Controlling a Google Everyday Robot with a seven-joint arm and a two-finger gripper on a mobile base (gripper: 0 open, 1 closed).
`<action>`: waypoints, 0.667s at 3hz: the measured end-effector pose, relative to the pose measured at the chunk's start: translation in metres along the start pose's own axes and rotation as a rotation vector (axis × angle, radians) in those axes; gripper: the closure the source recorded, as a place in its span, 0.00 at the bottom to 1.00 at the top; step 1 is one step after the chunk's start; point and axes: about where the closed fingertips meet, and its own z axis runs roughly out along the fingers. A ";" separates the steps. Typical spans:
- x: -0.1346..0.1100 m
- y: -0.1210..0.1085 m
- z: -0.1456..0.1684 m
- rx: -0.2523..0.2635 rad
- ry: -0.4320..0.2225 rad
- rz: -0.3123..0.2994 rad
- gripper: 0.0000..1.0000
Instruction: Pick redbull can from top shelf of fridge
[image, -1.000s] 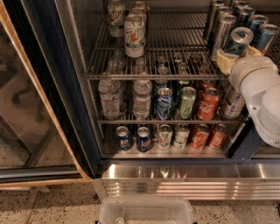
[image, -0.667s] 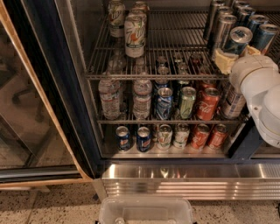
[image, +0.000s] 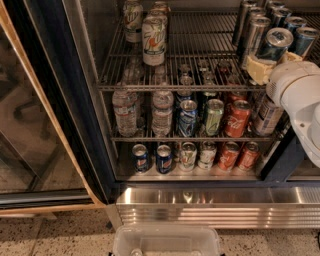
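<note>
Looking at the redbull can (image: 275, 44) first: it's held in the gripper at the right end of the top shelf (image: 200, 60), at the front of a row of slim silver cans (image: 250, 25) that runs back into the fridge (image: 215, 210). We see a similar blue can (image: 304, 40) just to its right.

The gripper (image: 262, 67) is right up against the redbull can, with its cream-coloured end sitting low at the can's front-left and overlapping the base from our angle. It's closed and clamped on the can. The chunky white arm (image: 300, 95) comes in from the right edge, in front of the middle shelf's right end.

Further out, white-green cans (image: 153, 32) stand at the left of the top shelf, well apart from the gripper. Below we've got water bottles (image: 125, 112) on the left and soda cans beside them, a red one (image: 237, 118) included. The glass door (image: 35, 100) is open on the left, and a clear plastic bin (image: 167, 242) sits on the floor in front.
</note>
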 end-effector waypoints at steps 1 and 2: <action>-0.005 0.004 -0.013 -0.021 0.021 0.021 1.00; -0.008 0.005 -0.024 -0.033 0.042 0.036 1.00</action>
